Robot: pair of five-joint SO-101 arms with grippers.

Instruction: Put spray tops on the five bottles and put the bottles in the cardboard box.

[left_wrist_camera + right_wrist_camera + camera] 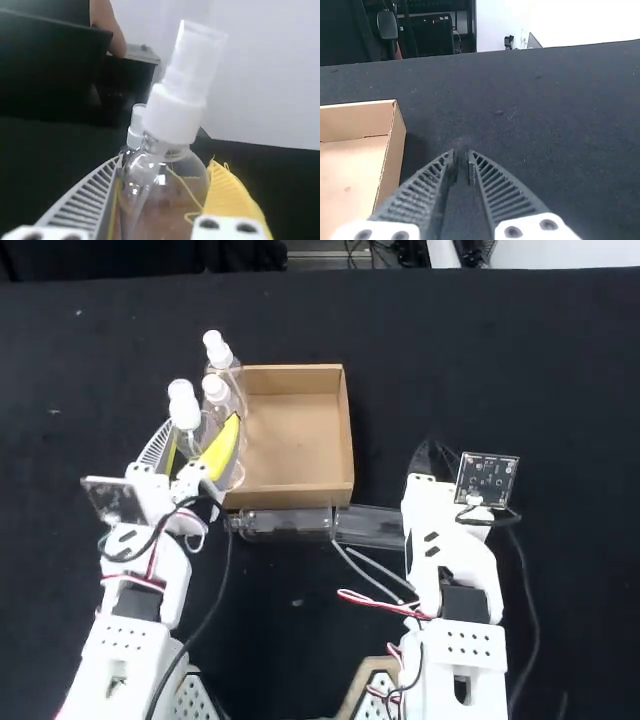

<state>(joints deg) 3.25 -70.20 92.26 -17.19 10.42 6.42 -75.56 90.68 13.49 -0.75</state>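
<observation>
The left pincer (166, 165) is pinching a clear bottle (160, 192) between its grey and yellow fingers, gripping the body below the neck; the bottle stands upright with a white spray top (180, 95) on it; in the high view this sits at centre left of the frame, just beside the left wall of the cardboard box (347, 430), outside it.

A second bottle (216, 390) and a third bottle (213, 345) stand upright close behind the held one, both with white spray tops, near the box's upper left corner and also outside it.

A fourth bottle (285, 523) lies on its side on the black worktop (500, 360) along the box's lower wall; a fifth bottle (372, 527) lies in line with it further right, its far end running under the right arm.

The right pincer (460, 154) has its dark fingers pressed almost together with only a thin slit between them and nothing in it; it hangs over bare worktop, right of the box's lower right corner in the high view.
</observation>
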